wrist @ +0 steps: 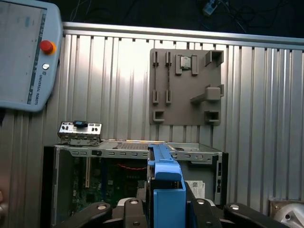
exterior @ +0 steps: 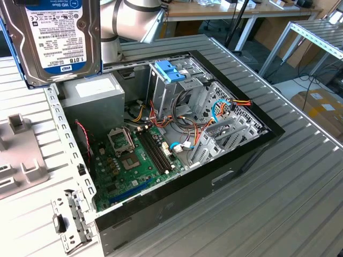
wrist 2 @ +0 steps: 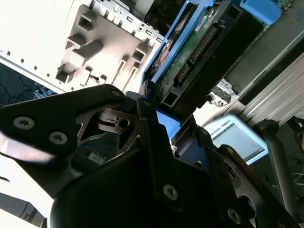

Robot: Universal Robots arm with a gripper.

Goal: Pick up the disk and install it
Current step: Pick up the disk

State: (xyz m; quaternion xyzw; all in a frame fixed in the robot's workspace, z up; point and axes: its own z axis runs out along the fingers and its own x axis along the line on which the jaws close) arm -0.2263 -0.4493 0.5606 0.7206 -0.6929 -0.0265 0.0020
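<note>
Gripper [wrist: 166,211] clamped tight on the disk [wrist: 164,190], black jaws squeezing either side of its glossy blue plastic carrier, the flat slab held in the air above the ribbed aluminium bench [exterior: 300,203]. Below, mid-bench, sits the open black computer case [exterior: 225,176], holding a green motherboard [exterior: 123,166], a boxy grey power supply [exterior: 91,96] and a pale blue bracket [exterior: 170,70].

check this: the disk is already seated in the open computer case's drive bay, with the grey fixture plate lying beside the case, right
No: the disk is not seated in the computer case; the gripper holds it in the air, as the first wrist view shows. The grey fixture plate does lie beside the case.
</note>
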